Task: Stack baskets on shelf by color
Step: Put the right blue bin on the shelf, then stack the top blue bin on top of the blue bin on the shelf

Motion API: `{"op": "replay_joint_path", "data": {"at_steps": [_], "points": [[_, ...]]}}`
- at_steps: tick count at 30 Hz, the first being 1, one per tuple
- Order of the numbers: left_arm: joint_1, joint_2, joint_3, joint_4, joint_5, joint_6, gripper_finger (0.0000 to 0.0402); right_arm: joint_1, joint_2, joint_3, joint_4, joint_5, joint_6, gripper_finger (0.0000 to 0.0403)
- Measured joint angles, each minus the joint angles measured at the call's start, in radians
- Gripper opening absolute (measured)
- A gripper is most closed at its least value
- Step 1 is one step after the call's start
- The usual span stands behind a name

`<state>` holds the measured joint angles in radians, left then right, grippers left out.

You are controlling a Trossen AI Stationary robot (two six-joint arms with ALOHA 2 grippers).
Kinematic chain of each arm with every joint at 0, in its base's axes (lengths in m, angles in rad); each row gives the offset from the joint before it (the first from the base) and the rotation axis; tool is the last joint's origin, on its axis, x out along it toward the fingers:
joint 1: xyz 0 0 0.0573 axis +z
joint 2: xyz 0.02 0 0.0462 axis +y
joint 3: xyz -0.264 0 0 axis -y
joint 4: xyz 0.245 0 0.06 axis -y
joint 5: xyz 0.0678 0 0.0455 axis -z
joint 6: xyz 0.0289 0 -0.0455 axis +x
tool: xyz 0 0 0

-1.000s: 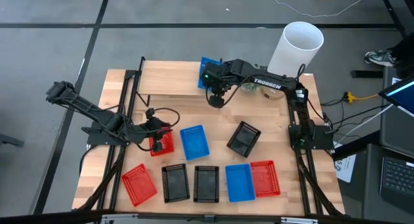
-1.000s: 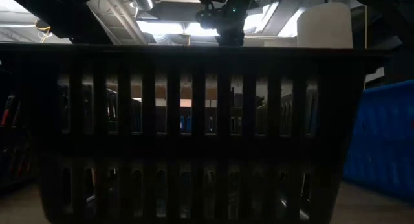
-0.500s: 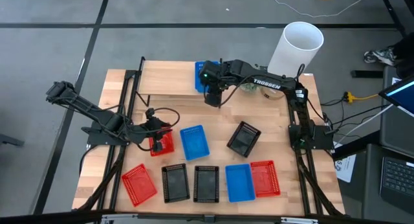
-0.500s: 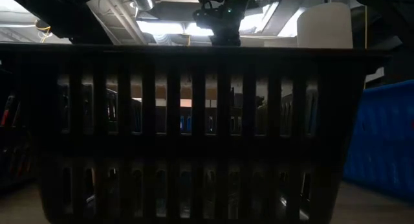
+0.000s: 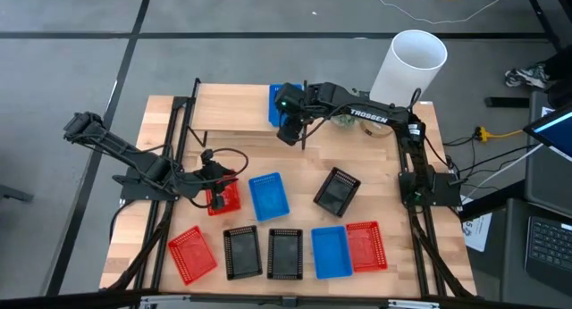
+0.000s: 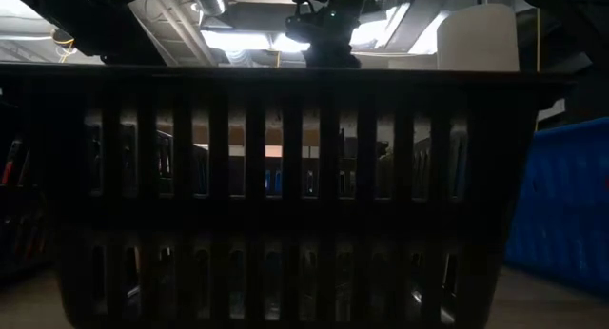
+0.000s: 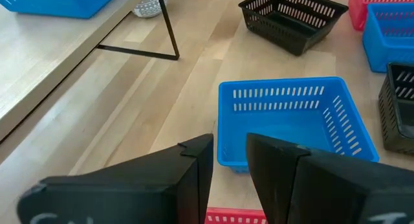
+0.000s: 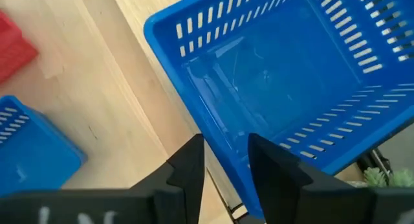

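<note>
While white "TROSSEN" lettering marks its dark arm, the right gripper releases a blue plastic mesh basket, half-hidden overhead; the left gripper stands slightly apart, empty.

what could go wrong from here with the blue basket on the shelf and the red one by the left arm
1. The right gripper has its fingers astride the rim of the blue basket on the shelf, near the shelf's front edge. A careless pull could tip the basket off.
2. The left gripper hovers well above a red basket, right beside the loose blue basket. Coming down carelessly may well nudge that one.
</note>
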<state>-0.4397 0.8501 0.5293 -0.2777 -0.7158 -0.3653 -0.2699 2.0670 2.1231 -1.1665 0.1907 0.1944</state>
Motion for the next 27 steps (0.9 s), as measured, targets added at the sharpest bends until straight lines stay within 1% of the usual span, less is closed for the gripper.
{"op": "replay_joint_path", "data": {"at_steps": [3, 6, 11, 15, 18, 20, 25, 27], "points": [[0.0, 0.0, 0.0, 0.0, 0.0, 0.0, 0.0085, 0.0, 0.0, 0.0, 0.028, 0.0, 0.013, 0.0118], [0.0, 0.0, 0.0, -0.001, 0.0, 0.0, 0.0085, 0.0, 0.0, 0.01, 0.036, 0.0, 0.064, 0.0118], [0.0, 0.0, 0.0, -0.002, 0.0, 0.0, 0.0085, 0.0, -0.001, 0.058, 0.029, 0.0, 0.066, 0.0118], [0.0, 0.0, 0.0, -0.007, 0.0, 0.0, 0.0085, 0.008, -0.001, 0.154, -0.035, -0.001, 0.028, 0.0118], [0.0, 0.001, 0.0, -0.008, 0.0, -0.001, 0.0085, 0.028, -0.003, 0.235, -0.142, -0.015, -0.011, 0.0118], [0.0, 0.001, 0.0, 0.006, -0.004, -0.005, 0.0085, 0.048, -0.048, 0.205, -0.175, -0.039, -0.039, 0.0118], [0.0, 0.023, 0.001, 0.043, -0.015, -0.021, 0.0085, 0.102, -0.127, 0.16, -0.391, -0.054, -0.027, 0.0118], [0.0, 0.028, 0.001, 0.043, -0.015, -0.025, 0.0085, 0.13, -0.15, 0.116, -0.407, -0.054, -0.02, 0.0118]]}}
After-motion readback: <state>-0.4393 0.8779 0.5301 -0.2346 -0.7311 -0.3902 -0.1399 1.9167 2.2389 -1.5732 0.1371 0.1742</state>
